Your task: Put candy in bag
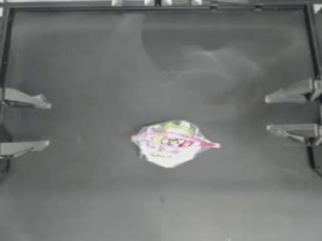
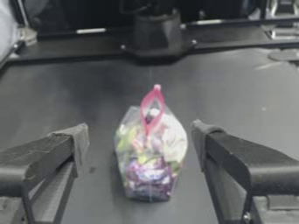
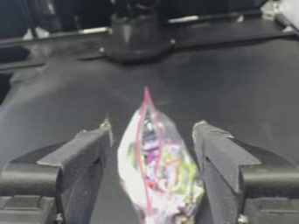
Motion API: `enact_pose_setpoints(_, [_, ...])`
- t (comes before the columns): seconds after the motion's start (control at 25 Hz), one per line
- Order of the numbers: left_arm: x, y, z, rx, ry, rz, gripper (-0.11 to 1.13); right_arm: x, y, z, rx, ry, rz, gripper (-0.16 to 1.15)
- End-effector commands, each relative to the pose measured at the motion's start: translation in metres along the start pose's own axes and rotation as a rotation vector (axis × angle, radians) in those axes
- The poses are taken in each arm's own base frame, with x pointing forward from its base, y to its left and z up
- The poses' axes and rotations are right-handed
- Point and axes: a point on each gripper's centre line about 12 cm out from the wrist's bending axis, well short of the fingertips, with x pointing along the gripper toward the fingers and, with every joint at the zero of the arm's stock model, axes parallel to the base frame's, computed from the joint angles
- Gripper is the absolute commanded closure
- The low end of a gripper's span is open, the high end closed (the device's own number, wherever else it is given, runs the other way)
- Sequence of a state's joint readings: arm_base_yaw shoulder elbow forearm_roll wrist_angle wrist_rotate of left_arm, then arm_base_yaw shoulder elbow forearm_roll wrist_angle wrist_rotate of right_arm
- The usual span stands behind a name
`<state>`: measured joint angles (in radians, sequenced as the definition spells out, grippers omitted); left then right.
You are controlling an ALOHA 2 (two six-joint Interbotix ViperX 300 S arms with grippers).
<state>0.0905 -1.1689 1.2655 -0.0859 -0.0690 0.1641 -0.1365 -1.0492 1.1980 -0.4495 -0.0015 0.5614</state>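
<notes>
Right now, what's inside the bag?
Through the clear plastic of the bag, multicoloured sweets show, piled together; the pink-red zip strip runs across its mouth. Whether the red-and-white candy is among them cannot be told. Both hands sit apart, open.

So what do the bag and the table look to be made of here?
The bag looks like thin clear plastic film, glossy and crinkled: multicoloured sweets show through it and its folds catch light. Its pink-red zip strip looks like thicker, opaque plastic. The table has a dark, matte, smooth surface with soft reflections; whether it is laminate or a mat is unclear. The left tool and right tool sit open at the sides.
</notes>
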Motion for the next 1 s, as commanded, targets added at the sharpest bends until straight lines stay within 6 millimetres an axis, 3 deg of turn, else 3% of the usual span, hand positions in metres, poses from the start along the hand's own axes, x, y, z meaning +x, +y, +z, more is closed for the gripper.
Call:
enact_pose_setpoints(0.04, [-0.002,0.001,0.005,-0.002,-0.009,0.004,0.02,-0.003,0.001,0.005,0.006,-0.035,0.012,0.08])
enact_pose_setpoints(0.36, [-0.014,0.003,0.002,-0.019,-0.042,0.023,0.02,-0.015,0.001,0.001,0.017,-0.073,0.016,0.08])
enact_pose_setpoints(1.0, [-0.031,0.008,-0.006,-0.049,-0.075,0.068,0.02,-0.018,-0.009,-0.003,0.008,-0.062,-0.048,0.08])
